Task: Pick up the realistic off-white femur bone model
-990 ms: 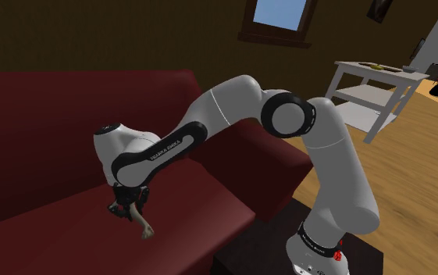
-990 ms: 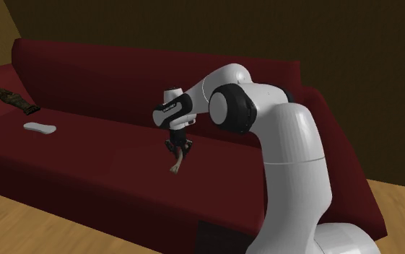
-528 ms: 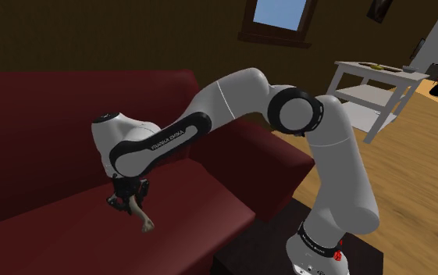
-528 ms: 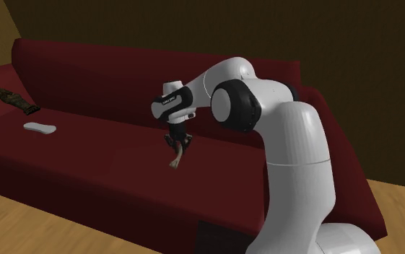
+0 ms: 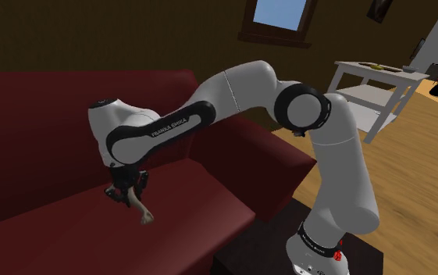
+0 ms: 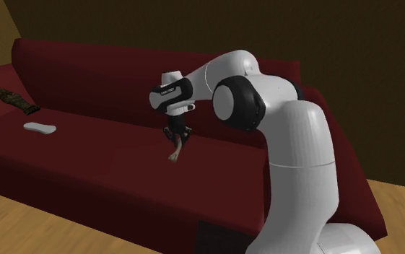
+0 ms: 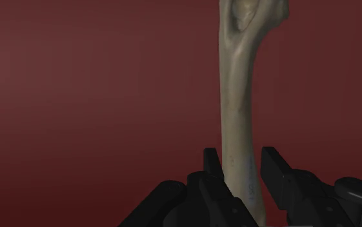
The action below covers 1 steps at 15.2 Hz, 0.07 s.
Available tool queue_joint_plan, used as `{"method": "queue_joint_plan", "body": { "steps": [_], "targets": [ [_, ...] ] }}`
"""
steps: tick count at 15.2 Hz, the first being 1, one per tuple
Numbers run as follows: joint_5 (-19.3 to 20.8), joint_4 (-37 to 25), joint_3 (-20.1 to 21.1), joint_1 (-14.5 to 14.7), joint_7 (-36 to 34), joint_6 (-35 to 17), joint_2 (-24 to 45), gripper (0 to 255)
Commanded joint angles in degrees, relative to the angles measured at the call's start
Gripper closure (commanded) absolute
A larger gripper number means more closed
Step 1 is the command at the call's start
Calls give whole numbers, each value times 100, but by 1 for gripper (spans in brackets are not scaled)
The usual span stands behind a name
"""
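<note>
The pale off-white femur bone model [image 7: 237, 97] is clamped by one end between the two black fingers [image 7: 271, 166] of the all-black hand [image 7: 242, 161]. The fingers press on either side of its shaft. From there the bone runs straight out away from the hand to its knobbed far end, with the dark red cushion behind it.

In the shoulder view the bone [image 5: 141, 211] hangs down from the hand [image 5: 127, 192] at a slant. Its rounded lower knob points toward the front edge of the dark red sofa [image 5: 45, 109] and seems to sit just above the seat rather than on it. In the second exterior view the bone [image 6: 175, 150] hangs below the hand [image 6: 177, 134] over the middle depth of the seat, between the backrest and the front edge. It is on the half of the sofa [image 6: 107, 65] nearer the armrest beside the robot.

The white arm with dark joints [image 6: 287, 144] bends over from its base, and the wrist is turned downward above the cushion.

Well apart from the bone, toward the sofa's other end, a small flat white oblong object [image 6: 39, 128] lies on the seat. Beyond it, near the far end by the backrest, lies a dark, mottled, elongated object [image 6: 14, 102]. A light wooden floor [image 5: 420, 164] lies past the armrest, and a window with a dark frame [image 5: 281, 16] sits high in the brown wall.
</note>
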State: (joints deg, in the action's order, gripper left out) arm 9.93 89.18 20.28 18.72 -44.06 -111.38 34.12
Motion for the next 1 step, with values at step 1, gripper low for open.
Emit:
{"method": "queue_joint_plan", "body": {
  "steps": [1],
  "targets": [
    [-5,-23,2,-3,7,37,-13,255]
  ]
}}
